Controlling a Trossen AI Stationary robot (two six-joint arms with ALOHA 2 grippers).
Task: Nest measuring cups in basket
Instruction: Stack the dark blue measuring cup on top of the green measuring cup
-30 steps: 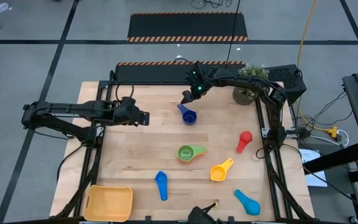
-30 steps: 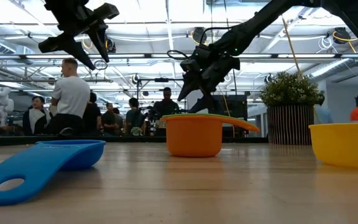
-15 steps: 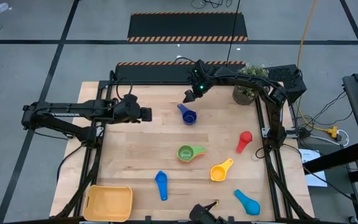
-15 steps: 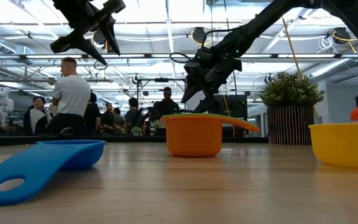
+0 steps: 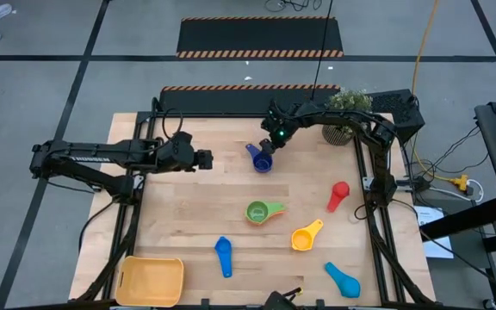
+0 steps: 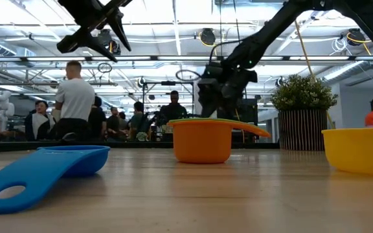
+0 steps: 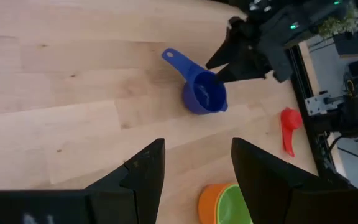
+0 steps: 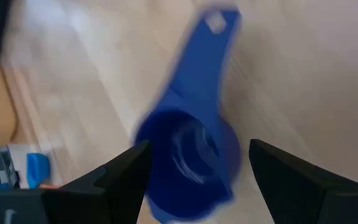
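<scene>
Nearest table edge: yellow basket point(image 5: 151, 281) at the left corner; light blue cup point(image 5: 343, 279) toward the right corner. Next row in: blue cup point(image 5: 223, 256) lying flat, orange cup point(image 5: 306, 236) beside it, right of centre. Mid-table: green cup point(image 5: 261, 211); red cup point(image 5: 339, 195) near the right frame. None of the cups in the basket, the green one nested in another. Left gripper point(image 5: 203, 159) raised over the left half of the table, fingers point(image 7: 143, 171) spread, nothing between them. Farther back: dark blue cup point(image 5: 259, 158), upright on the wood. Right gripper point(image 5: 275, 143) poised directly at that cup, fingers point(image 8: 126, 168) spread wide either side of the bowl, contact not confirmed. Far right corner: potted plant point(image 5: 344, 113). Beyond the table: people standing point(image 6: 74, 98).
</scene>
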